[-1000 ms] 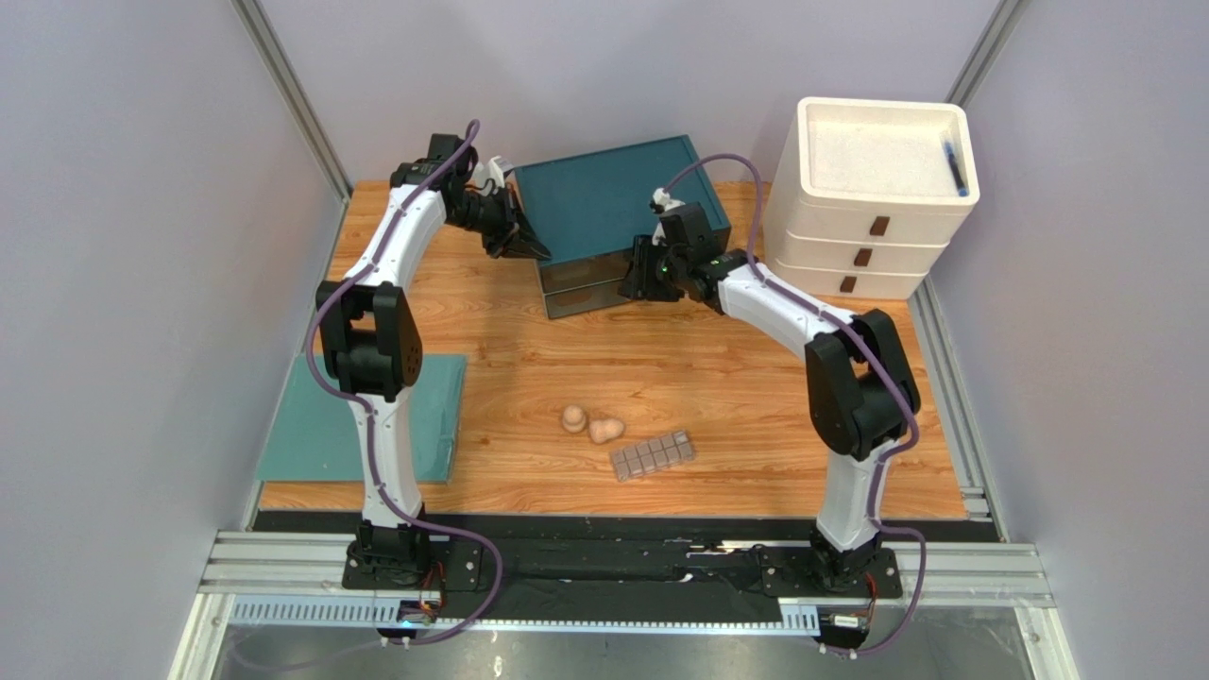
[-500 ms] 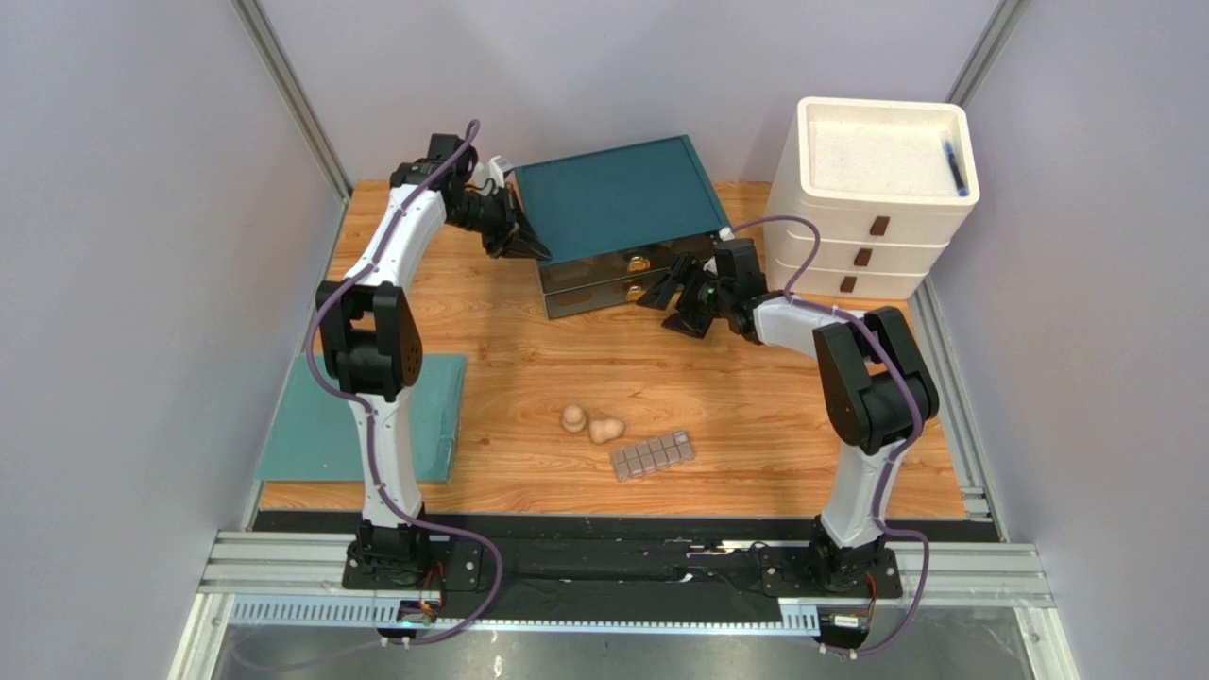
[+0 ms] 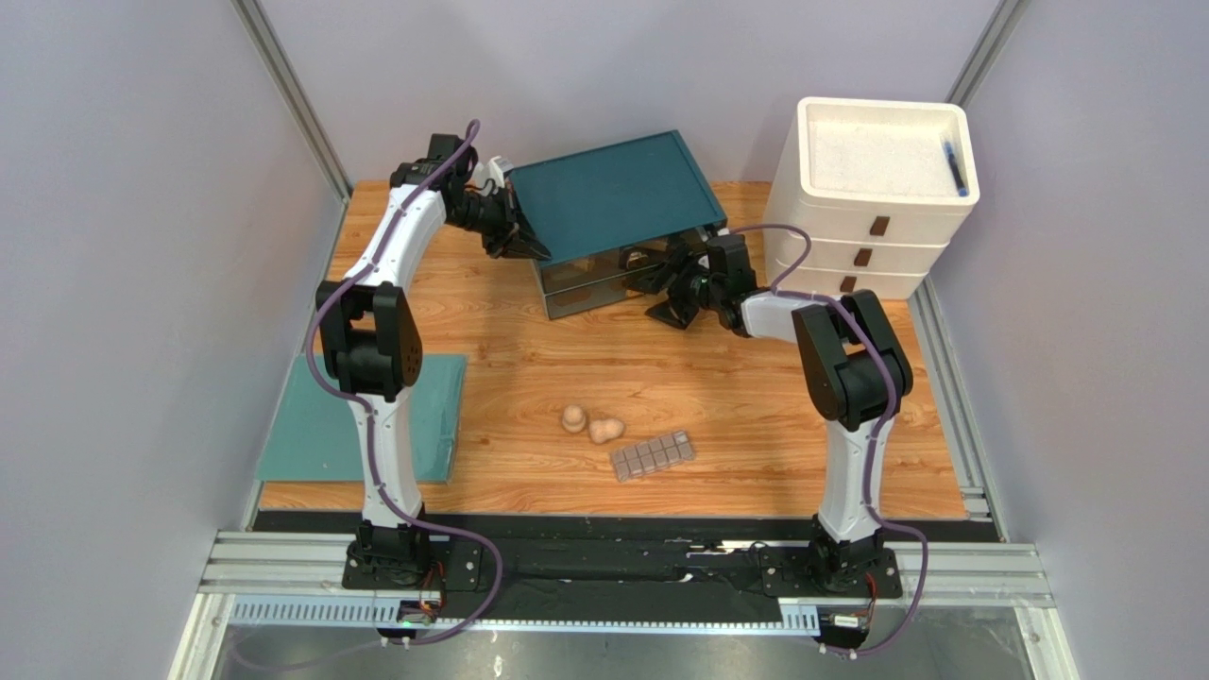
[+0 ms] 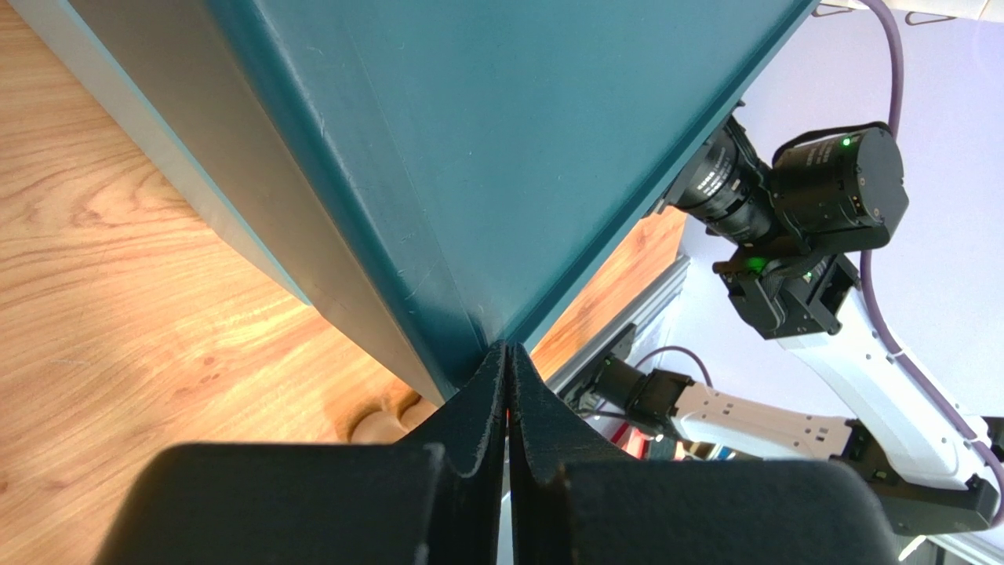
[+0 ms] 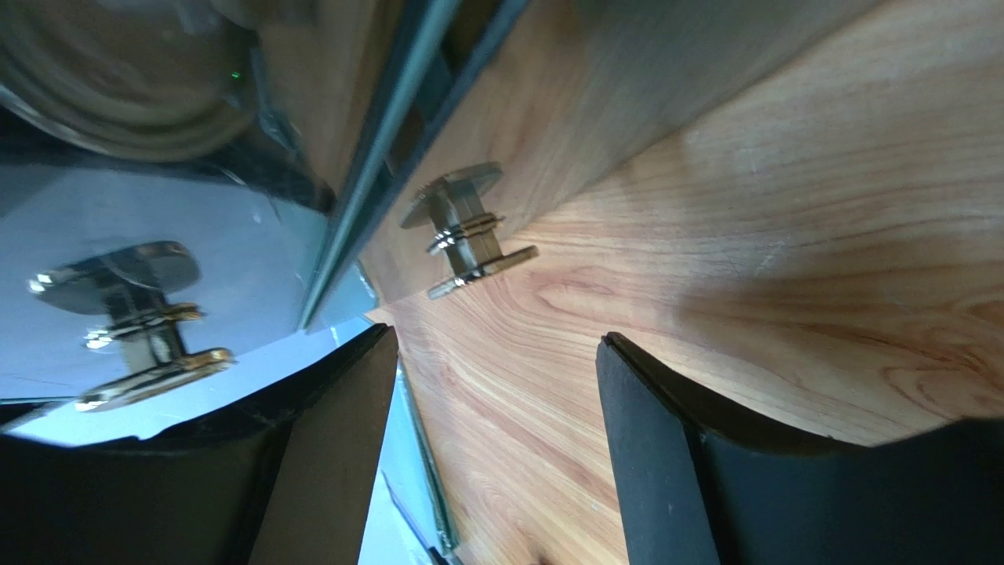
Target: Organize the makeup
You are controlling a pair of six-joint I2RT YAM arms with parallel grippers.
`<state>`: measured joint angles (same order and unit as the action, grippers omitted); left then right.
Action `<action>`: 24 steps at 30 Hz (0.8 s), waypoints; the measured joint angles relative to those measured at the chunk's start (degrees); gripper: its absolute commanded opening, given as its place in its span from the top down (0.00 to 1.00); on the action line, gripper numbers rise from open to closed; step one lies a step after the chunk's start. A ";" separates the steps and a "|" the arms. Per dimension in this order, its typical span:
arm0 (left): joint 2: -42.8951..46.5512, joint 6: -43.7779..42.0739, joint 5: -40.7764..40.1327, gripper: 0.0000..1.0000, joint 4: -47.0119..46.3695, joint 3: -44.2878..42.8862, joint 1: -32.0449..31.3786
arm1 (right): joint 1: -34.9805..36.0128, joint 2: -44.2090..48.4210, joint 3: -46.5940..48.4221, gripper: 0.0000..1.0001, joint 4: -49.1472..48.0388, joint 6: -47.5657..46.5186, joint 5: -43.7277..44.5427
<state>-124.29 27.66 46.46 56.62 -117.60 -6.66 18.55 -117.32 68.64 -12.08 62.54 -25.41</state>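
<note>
Two grippers up at the teal box (image 3: 585,288), neither on makeup. Left gripper (image 4: 507,353) fully shut with its tips against a top corner of the box (image 3: 610,191), steadying it. Right gripper (image 5: 495,344) low at the box front, jaws spread wide, nothing between them; gold knob (image 5: 468,230) just ahead of the fingertips, untouched. Loose makeup well apart from the box, out on the table (image 3: 738,411) on the side toward the arm bases: sponges (image 3: 591,422) touching each other, palette (image 3: 653,455) just beside them and a bit further from the box. So relative to the right jaws, all of it behind, back toward the bases, not ahead. Palette long axis roughly parallel to the box front, slightly skewed; probably wants the jaws turned across its short side. Right arm both free and nearer the palette; left tied up with the box. Judgement: either a pull on the knob or a retreat for the sponges, can't call which. Box contents not readable from the wrist views.
</note>
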 measured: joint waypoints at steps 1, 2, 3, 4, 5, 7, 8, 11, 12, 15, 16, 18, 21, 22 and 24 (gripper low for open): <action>0.00 0.00 0.00 0.97 0.00 0.00 0.00 | -0.13 0.00 0.00 0.33 -0.61 0.74 -0.02; 0.00 0.00 0.00 0.97 0.00 0.00 0.00 | -0.26 0.00 0.00 0.33 -0.90 1.14 0.00; 0.00 0.00 0.00 0.97 0.00 0.00 0.00 | -0.44 0.00 0.00 0.33 -1.46 1.77 0.00; 0.00 0.00 0.00 0.97 0.00 0.00 0.00 | -0.61 0.00 0.00 0.33 -1.75 2.25 0.07; 0.00 -0.02 0.00 0.97 0.00 0.00 0.00 | -0.76 0.00 0.00 0.33 -2.08 2.95 0.31; 0.00 0.00 0.00 0.97 0.00 0.00 0.00 | -0.81 0.00 0.00 0.34 -2.36 3.80 0.63; 0.00 0.00 0.00 0.97 0.00 0.00 0.00 | -0.83 0.00 0.00 0.34 -2.38 4.31 1.03; 0.00 0.00 0.00 0.97 0.00 0.00 0.00 | -0.83 -0.28 0.39 0.35 -1.60 5.05 2.03; 0.00 -0.02 0.00 0.97 0.00 0.00 0.00 | -0.81 -0.59 0.92 0.36 -0.87 5.14 2.47; 0.00 -0.04 0.00 0.97 0.00 0.00 0.00 | -0.57 -1.14 2.05 0.38 1.42 5.18 4.00; 0.00 -0.04 0.00 0.97 0.00 0.00 0.00 | -0.44 -1.31 2.45 0.38 2.29 5.20 4.52; 0.00 -0.07 0.00 0.97 0.00 0.00 0.00 | -0.15 -1.90 3.45 0.42 3.89 5.20 5.42; 0.00 -0.13 0.00 0.97 0.02 0.00 0.00 | 0.22 -2.86 5.53 0.56 6.23 5.20 6.03; 0.00 -0.15 0.02 0.97 0.04 0.00 0.00 | 0.31 -3.02 6.14 0.60 6.78 5.09 6.21; 0.00 -0.17 0.00 0.97 0.09 0.00 0.00 | 0.61 -3.17 7.15 0.74 7.50 5.05 6.40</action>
<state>-124.29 27.49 46.46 56.71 -117.60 -6.66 19.16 -120.49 75.79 -4.58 67.59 -19.00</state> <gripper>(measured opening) 0.030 0.421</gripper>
